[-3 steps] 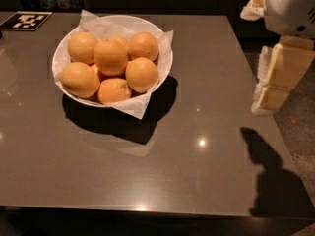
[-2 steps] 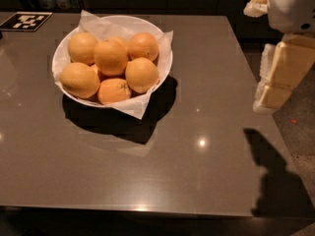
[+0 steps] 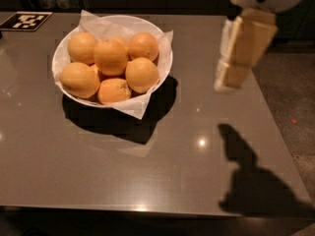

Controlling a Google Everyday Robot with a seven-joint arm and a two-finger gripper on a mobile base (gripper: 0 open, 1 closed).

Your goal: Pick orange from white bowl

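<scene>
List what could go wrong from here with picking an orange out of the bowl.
The gripper hangs right of the white bowl. Coming in low, it may clip the rim or snag the paper. The middle orange touches its neighbours, so lifting it could roll them out.

The orange (image 3: 110,57), round and bright, sits topmost in the paper-lined white bowl (image 3: 129,17). The gripper (image 3: 229,77) hangs to its right, well apart.
</scene>
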